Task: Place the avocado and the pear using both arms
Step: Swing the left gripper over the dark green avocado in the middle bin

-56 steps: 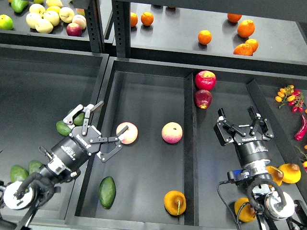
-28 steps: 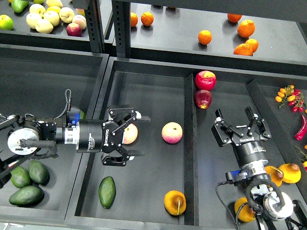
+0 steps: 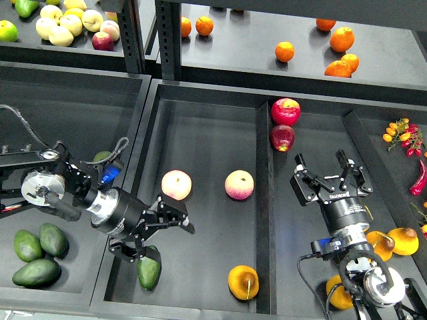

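The left gripper (image 3: pixel 168 233) hangs low in the middle tray (image 3: pixel 200 120), with its jaws spread wide and nothing in them. The avocado (image 3: pixel 149 270) lies on the tray floor right under it, at about 7 o'clock from the fingertips; I cannot tell if they touch. The pear (image 3: pixel 243 282) lies on the same floor near the front edge, at 4 o'clock from the left gripper and well apart from the avocado.

The right gripper (image 3: pixel 328 175) is over the right tray (image 3: pixel 300 220). Its jaws are wide open and hold nothing.

Two pink apples (image 3: pixel 176 185) sit in the middle of the tray, at 12 o'clock from the pear. Two red apples (image 3: pixel 285 111) sit at the back of the right tray. At least four fat avocados (image 3: pixel 39 250) lie in the left tray (image 3: pixel 67 107). More orange-yellow fruit (image 3: pixel 403 241) lies by the right arm.

All the trays are dark and smooth with raised walls. Behind them is a dark shelf (image 3: pixel 247 50) with oranges (image 3: pixel 342 39) on the right and pale apples (image 3: pixel 61 25) on the left.
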